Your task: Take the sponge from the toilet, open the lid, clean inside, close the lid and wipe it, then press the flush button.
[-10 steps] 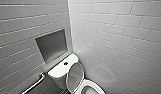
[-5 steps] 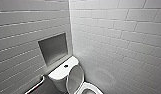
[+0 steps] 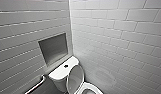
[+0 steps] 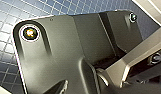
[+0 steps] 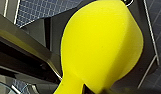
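The white toilet [image 3: 59, 75] stands in the corner of two tiled walls, low in the head view. Its oval lid [image 3: 75, 78] is raised and leans back against the tank. The seat rim [image 3: 92, 88] shows at the picture's lower edge. A small dark flush button [image 3: 66, 66] sits on the flat tank top. The bright yellow sponge [image 5: 103, 45] looms large in the right wrist view, pinched narrow at one end where my right gripper [image 5: 71, 86] is shut on it. My left gripper is open and carries nothing.
A recessed niche [image 3: 53, 48] is set in the left wall above the tank. A metal grab bar [image 3: 36, 85] runs along that wall beside the toilet. Dark blue tiled floor [image 4: 6, 37] lies under the left wrist.
The whole head picture has shifted a little, so the toilet sits slightly lower in it; the camera moved. Lid, sponge and grippers stand as before.
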Available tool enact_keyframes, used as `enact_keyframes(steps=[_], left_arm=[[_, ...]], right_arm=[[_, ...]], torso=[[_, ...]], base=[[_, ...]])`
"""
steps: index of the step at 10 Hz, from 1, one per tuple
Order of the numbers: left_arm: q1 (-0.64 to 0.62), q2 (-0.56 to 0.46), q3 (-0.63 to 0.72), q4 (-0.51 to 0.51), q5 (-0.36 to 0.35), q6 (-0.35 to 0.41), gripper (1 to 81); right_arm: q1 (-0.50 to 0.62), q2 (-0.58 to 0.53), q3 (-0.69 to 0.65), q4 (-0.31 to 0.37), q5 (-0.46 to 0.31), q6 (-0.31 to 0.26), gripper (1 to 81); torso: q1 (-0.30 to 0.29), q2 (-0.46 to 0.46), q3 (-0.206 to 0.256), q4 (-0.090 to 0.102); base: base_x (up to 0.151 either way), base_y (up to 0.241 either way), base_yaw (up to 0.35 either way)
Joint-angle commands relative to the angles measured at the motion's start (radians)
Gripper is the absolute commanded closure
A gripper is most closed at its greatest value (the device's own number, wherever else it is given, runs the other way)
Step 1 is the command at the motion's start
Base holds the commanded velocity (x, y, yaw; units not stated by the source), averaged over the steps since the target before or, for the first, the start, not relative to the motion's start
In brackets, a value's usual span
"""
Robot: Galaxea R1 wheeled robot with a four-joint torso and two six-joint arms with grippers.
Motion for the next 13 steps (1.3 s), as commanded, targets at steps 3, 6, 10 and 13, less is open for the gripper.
enact_keyframes(steps=[3,6,10,13], left_arm=[[-0.034,-0.009,-0.005,0.008,0.031,-0.001,1.0],[-0.034,-0.011,-0.003,0.008,0.031,-0.001,1.0],[-0.026,-0.016,-0.005,0.005,0.033,-0.006,1.0],[-0.026,-0.011,-0.003,-0.003,0.036,-0.015,1.0]], right_arm=[[0.008,-0.004,0.000,-0.006,-0.045,0.001,81.1],[0.009,-0.004,-0.003,-0.005,-0.045,0.001,81.1],[0.035,0.004,-0.006,-0.005,-0.103,0.008,81.1],[0.048,0.010,0.003,0.003,-0.218,0.009,81.1]], torso=[[-0.002,-0.001,0.001,0.000],[-0.002,-0.001,0.001,0.000],[-0.002,-0.001,0.001,0.000],[-0.002,-0.001,0.001,0.000]], base=[[0.096,0.000,0.000],[0.110,0.000,0.000],[0.075,0.000,0.000],[0.000,0.000,0.000]])
